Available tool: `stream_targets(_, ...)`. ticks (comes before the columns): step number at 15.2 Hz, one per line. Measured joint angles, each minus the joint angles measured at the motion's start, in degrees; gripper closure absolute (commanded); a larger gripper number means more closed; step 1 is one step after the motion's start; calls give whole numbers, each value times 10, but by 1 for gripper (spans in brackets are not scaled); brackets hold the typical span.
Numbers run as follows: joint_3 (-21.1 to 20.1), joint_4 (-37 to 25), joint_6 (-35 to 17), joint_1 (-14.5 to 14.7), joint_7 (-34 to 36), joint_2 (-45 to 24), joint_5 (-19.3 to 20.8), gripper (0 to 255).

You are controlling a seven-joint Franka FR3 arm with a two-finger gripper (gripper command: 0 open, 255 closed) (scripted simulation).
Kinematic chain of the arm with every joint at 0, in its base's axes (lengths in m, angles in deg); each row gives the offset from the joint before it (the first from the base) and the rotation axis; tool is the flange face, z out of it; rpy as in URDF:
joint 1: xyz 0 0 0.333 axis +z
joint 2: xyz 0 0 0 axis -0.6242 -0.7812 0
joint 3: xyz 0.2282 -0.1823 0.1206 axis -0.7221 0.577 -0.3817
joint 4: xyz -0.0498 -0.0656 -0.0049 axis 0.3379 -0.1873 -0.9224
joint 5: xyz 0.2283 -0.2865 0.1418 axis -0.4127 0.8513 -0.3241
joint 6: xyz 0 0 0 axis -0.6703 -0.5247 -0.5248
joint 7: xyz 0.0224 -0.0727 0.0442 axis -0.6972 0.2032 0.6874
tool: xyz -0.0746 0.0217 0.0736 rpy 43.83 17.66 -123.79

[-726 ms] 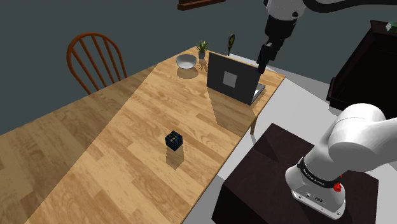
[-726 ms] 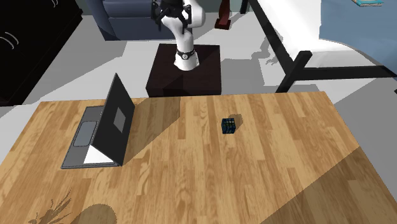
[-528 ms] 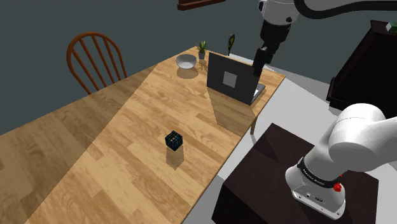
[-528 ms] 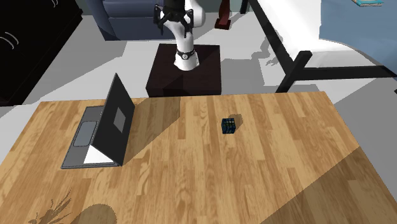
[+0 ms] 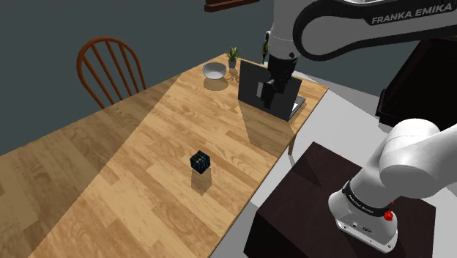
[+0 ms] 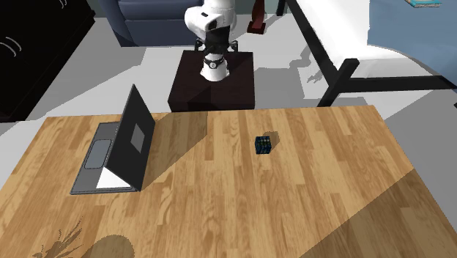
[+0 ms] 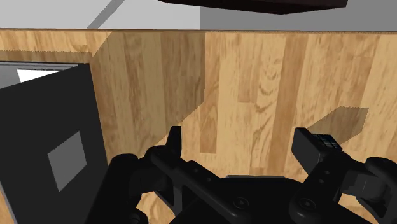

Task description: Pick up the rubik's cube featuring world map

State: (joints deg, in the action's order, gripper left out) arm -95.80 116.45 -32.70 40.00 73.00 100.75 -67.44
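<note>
We see the claw hanging above the far end of the desk, in front of the dark lid of the open laptop as the shoulder view has it. In the wrist view the claw is spread wide: its two black fingers stand well apart with nothing between them but bare wood.

The cube is dark with small blue and green tiles. It sits flat on the desk, alone, well apart from the claw and from the laptop, towards the edge that faces the stand. In the second exterior view we find the cube near the middle of the desk, to the right of the laptop, whose lid stands upright with a grey square on its back. From the wrist view a corner of the cube peeps out just beside the right-hand finger, partly hidden behind it, with its shadow on the desk. The laptop lid fills the other side.

At the far end of the desk, past the laptop, we make out a white bowl and a small plant. A wooden chair stands at the desk's far long side.
</note>
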Motion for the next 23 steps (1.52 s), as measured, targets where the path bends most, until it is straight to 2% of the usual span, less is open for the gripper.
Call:
stream_targets(7,-42,-11,-103,11,53,-119,-10,0)
stream_targets(13,-75,-47,-181,16,103,-239,4,0)
stream_targets(19,-96,-117,-244,28,166,-381,48,0)
stream_targets(23,-98,-174,-267,47,206,-468,80,0)
